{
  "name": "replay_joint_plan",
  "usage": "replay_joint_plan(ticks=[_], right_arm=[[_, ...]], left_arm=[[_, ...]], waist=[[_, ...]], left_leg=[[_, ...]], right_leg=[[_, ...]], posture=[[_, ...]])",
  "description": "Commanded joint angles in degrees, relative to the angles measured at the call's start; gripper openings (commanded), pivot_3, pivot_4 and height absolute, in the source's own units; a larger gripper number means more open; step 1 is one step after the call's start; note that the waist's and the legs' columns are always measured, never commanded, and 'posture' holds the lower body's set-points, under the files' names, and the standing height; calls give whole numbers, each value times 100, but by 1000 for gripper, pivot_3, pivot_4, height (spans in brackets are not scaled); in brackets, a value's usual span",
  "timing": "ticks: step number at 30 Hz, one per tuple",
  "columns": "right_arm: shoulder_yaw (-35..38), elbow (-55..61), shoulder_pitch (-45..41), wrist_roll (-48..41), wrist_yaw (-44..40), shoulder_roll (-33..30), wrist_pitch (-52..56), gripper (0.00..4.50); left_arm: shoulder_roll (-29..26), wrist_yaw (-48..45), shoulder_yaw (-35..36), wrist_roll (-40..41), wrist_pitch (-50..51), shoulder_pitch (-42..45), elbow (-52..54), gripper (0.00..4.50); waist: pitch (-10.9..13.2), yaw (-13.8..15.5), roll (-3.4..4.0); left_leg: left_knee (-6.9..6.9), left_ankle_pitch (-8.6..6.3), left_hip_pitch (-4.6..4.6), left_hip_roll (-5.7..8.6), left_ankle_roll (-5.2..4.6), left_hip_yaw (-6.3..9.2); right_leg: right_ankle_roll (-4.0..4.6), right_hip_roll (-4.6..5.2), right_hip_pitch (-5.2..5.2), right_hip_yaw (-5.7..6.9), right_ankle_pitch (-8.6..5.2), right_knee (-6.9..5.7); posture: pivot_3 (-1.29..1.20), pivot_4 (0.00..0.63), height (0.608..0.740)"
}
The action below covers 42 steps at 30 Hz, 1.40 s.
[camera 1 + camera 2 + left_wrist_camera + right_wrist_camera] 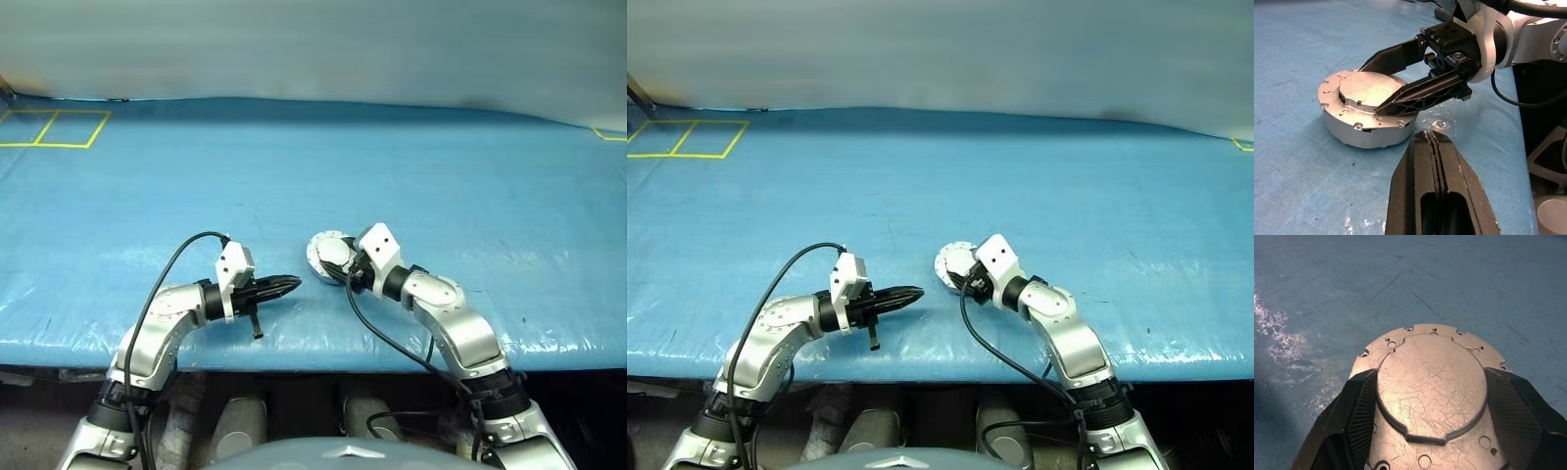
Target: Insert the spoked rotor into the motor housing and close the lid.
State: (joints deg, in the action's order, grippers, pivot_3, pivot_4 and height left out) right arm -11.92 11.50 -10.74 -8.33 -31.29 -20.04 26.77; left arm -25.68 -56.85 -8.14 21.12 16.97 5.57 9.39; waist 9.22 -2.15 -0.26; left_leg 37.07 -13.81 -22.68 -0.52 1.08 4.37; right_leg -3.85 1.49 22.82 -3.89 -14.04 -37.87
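On the left, the left pincer [292,284] is hovering low over the blue tabletop [441,176] with its two black fingers pressed together, empty, pointing toward the motor housing [1359,125], which is lying just beside its tips near the tabletop's front edge. On the right, the right pincer [1430,426] is over that housing, its fingers standing apart on either side of the raised round disc on its top; whether they are touching its wall is hard to tell from here.

The lid [1432,384] is lying flat on the housing, plain scratched silver back upward, seated within the rim, so the closing appears done. The rotor is presumably sitting inside, under the lid. What is left seems to be little more than a final press or release.

The housing is looking like a squat silver cylinder with small holes around its flange.
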Motion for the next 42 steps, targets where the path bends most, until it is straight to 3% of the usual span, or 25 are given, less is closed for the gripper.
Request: replay_joint_plan(ticks=[1,18,30,36,42], right_arm=[[143,375,-4,-193,-98,0,-16,3039],[176,-147,-93,-297,-339,-70,60,3039],[-133,-686,-8,223,-319,-248,-298,3039],[-364,-428,98,567,-160,-352,-321,3039],[67,-331,233,-209,-398,-182,292,3039]], left_arm=[[14,-29,-28,51,-70,85,27,0],[30,-150,-228,-3,-135,182,-156,0],[24,-53,-221,45,-49,90,19,0],[11,89,-241,62,174,92,225,0],[7,145,-255,105,462,199,341,0]], waist=[[0,1,0],[0,-4,0],[-4,-13,-1],[-8,-5,-3],[-12,14,-3]], left_leg=[[0,0,0,0,0,0],[1,0,1,0,0,0],[3,1,16,-3,1,-1],[8,4,25,-3,6,-1],[8,4,23,-3,6,3]], right_leg=[[0,0,0,0,0,0],[0,0,-1,0,0,0],[-1,-2,-12,0,1,-2],[-17,-2,-21,0,-2,-3],[-10,-2,-23,2,3,-1]], posture=[[0,150,740],[0,150,740],[0,150,740],[0,150,740],[0,150,740]])
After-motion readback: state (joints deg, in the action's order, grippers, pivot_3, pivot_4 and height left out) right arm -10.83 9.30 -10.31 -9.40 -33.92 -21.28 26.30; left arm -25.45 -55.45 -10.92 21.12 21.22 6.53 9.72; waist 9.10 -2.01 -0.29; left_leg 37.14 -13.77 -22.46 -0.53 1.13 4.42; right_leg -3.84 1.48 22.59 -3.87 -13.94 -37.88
